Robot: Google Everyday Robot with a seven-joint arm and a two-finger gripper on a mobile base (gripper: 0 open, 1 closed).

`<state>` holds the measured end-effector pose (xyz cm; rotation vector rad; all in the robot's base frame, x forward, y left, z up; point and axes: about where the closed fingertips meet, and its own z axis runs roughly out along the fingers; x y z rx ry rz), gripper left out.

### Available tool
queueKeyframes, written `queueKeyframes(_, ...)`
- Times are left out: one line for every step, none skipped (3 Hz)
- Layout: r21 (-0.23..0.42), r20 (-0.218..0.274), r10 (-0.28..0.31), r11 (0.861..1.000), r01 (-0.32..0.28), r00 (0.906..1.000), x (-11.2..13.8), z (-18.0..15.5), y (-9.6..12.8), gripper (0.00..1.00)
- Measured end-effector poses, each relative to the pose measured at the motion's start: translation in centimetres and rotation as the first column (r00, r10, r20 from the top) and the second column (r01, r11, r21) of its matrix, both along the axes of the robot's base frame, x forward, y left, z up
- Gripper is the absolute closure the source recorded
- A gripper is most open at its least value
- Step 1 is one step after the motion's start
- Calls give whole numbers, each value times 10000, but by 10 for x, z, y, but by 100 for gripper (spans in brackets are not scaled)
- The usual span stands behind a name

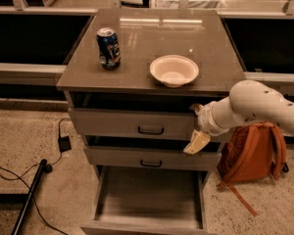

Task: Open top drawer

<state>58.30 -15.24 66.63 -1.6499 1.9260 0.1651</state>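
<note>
The top drawer (117, 123) is the wide grey front just under the cabinet top, with a small dark pull handle (151, 130) at its centre. A dark gap shows above its front. My gripper (197, 141) is at the right end of this drawer's front, to the right of the handle and level with it. It is apart from the handle. The white arm (257, 106) reaches in from the right.
The second drawer (137, 158) has a like handle. The bottom drawer (149, 199) stands pulled out and empty. A blue can (109, 48) and a white bowl (174, 70) sit on the cabinet top. An orange backpack (255, 153) leans at the right; cables and a pole (32, 190) lie at the left.
</note>
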Motion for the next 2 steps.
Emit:
queueKeyframes(64, -159, -4, 10000, 5, 9999, -5, -5, -1, 28)
queueKeyframes(98, -243, 112, 9999, -109, 9996, -21, -4, -1, 44)
